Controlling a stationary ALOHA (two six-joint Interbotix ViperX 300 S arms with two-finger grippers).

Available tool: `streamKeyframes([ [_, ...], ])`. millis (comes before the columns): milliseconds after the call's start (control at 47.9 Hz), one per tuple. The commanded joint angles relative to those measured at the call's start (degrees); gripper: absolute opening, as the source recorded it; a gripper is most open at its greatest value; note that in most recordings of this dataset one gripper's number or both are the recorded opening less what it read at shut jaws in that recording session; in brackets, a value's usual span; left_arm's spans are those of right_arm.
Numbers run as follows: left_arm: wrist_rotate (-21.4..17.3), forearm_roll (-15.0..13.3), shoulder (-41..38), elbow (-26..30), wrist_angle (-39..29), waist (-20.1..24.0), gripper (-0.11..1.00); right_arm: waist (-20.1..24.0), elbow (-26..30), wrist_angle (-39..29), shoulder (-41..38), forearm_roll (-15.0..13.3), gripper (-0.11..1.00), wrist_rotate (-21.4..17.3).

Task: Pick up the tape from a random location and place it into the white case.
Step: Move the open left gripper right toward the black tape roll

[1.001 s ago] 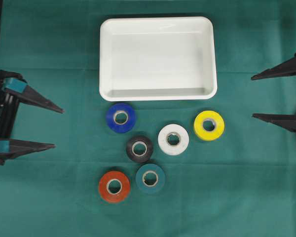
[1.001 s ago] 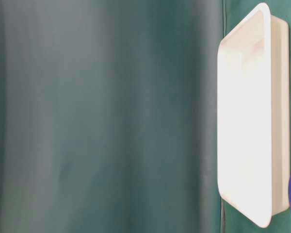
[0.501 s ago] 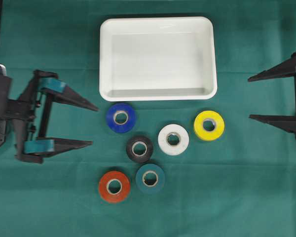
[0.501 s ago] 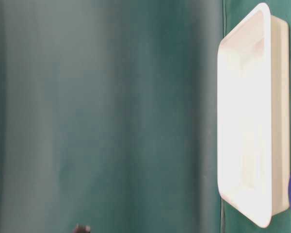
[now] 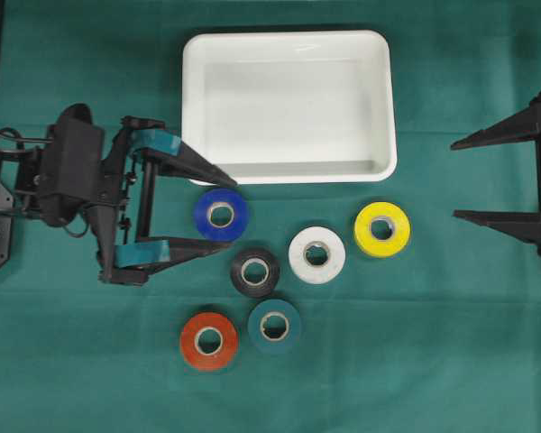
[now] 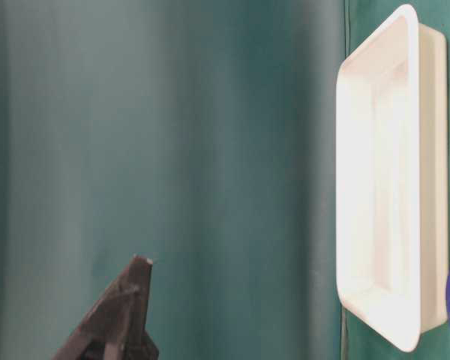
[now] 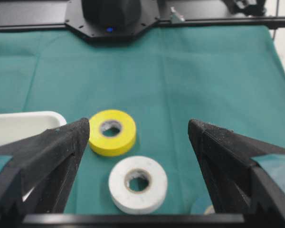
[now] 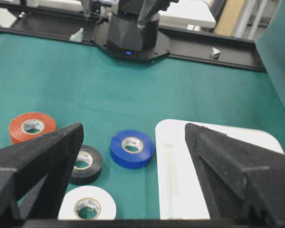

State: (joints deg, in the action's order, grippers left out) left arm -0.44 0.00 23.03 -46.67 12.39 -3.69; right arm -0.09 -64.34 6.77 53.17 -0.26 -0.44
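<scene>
The left pincer (image 5: 218, 213), jaws wide apart, flanks the blue tape roll (image 5: 221, 215) at six o'clock of the empty white rectangular plastic case (image 5: 288, 43). Its upper tip could catch the case rim. The right pincer (image 5: 453, 179) hangs apart.

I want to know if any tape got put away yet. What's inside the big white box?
Nothing yet. The white case shows only its bare white floor, and none of it is covered. All six tape rolls lie outside on the green cloth.
</scene>
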Motion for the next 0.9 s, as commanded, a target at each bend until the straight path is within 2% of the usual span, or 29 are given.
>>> streamKeyframes([
  [0, -0.1, 0.1, -0.5, 2.3, 0.6, 0.6, 0.99, -0.1, 1.5, 0.2, -0.4, -0.1, 0.91, 0.1],
  [459, 0.4, 0.1, -1.7, 3.8, -3.3, 1.0, 0.99, -0.1, 1.5, -0.4, -0.7, -0.1, 0.91, 0.1],
  [605, 0.5, 0.1, -3.3, 6.4, -9.8, 1.1, 0.99, -0.1, 1.6, -0.4, -0.7, -0.1, 0.91, 0.1],
  [876, 0.4, 0.1, -8.3, 14.8, -29.3, 1.1, 0.99, -0.2, 1.7, -0.7, -0.7, -0.1, 0.91, 0.1],
])
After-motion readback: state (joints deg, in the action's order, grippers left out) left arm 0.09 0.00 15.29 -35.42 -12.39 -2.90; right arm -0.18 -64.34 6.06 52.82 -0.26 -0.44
